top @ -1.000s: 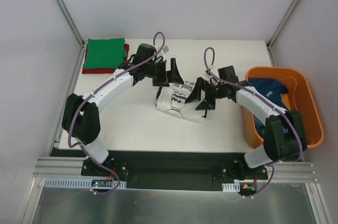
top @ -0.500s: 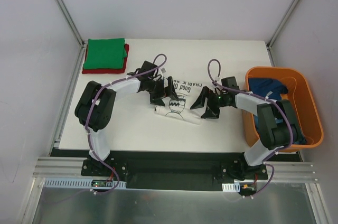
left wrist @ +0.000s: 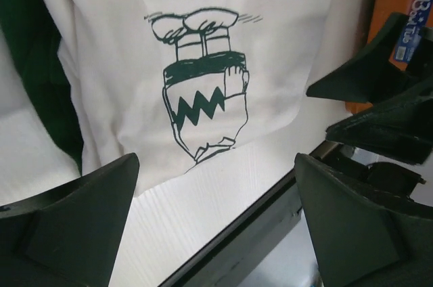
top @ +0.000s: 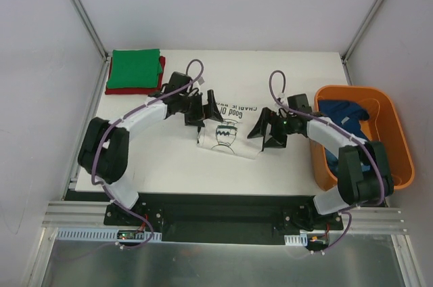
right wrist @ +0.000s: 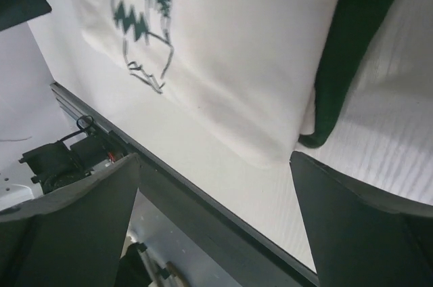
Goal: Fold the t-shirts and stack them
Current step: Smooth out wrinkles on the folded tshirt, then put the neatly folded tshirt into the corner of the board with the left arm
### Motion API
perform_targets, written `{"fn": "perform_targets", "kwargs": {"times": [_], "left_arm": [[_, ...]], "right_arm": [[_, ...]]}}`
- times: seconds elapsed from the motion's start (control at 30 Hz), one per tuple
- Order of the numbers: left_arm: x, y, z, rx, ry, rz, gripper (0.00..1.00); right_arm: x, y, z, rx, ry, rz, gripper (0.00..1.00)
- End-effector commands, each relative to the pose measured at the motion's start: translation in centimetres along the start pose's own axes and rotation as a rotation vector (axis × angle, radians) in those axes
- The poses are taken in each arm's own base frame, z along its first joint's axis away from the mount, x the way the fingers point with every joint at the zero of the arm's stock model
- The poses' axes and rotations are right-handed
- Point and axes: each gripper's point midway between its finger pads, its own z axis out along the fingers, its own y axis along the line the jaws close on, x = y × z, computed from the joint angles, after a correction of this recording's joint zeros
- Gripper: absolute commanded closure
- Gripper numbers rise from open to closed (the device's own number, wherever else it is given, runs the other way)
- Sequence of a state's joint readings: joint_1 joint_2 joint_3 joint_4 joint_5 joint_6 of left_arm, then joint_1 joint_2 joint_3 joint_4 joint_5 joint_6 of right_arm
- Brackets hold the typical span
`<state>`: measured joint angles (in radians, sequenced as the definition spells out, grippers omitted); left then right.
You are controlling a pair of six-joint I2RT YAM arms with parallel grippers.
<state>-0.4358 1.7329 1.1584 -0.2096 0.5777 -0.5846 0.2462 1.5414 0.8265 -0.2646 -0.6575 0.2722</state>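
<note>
The jaws of the left gripper (top: 203, 109) and the right gripper (top: 267, 131) are spread wide and hold nothing. They flank the white t-shirt (top: 226, 137), which lies part-folded, print up, mid-table (top: 162, 165). A pinch that catches only the top layer would likely pull the fold open or drag the cloth, and arms closing inward might clash. The green t-shirt (top: 134, 69) sits folded on the red t-shirt (top: 161, 76), well apart. The blue t-shirt (top: 345, 114) waits in the orange tub (top: 399, 139), whose rim crowds the right arm.

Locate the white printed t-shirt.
In the top view, the white printed t-shirt lies at the middle of the table, between the left gripper and right gripper.
</note>
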Motion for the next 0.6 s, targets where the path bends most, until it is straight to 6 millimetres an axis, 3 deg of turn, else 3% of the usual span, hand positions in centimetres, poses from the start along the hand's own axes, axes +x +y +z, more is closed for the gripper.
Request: {"fn": "perform_targets", "kwargs": {"times": [0.0, 0.07, 0.23, 0.37, 0.47, 0.57], "left_arm": [[-2.9, 0.3, -3.8, -0.12, -0.157, 0.109, 0.01], [-4.0, 1.3, -4.0, -0.151, -0.158, 0.097, 0.01], [-4.6, 4.0, -2.0, -0.214, -0.086, 0.096, 0.01], [-4.5, 5.3, -0.6, -0.234, -0.039, 0.098, 0.01], [-4.2, 6.4, 0.6, -0.247, 0.0, 0.09, 0.07], [-3.4, 7.2, 2.1, -0.233, 0.06, 0.066, 0.19]], "right_arm": [[-1.5, 2.5, -5.0, 0.066, -0.123, -0.197, 0.03], [-2.1, 2.3, -6.4, 0.126, -0.176, -0.217, 0.03], [-2.9, 2.4, -9.3, 0.182, -0.27, -0.26, 0.03], [-2.8, 2.2, -10.2, 0.2, -0.279, -0.252, 0.03], [-2.8, 2.0, -10.6, 0.211, -0.281, -0.253, 0.03], [-2.7, 1.7, -11.1, 0.234, -0.289, -0.253, 0.03]]}}
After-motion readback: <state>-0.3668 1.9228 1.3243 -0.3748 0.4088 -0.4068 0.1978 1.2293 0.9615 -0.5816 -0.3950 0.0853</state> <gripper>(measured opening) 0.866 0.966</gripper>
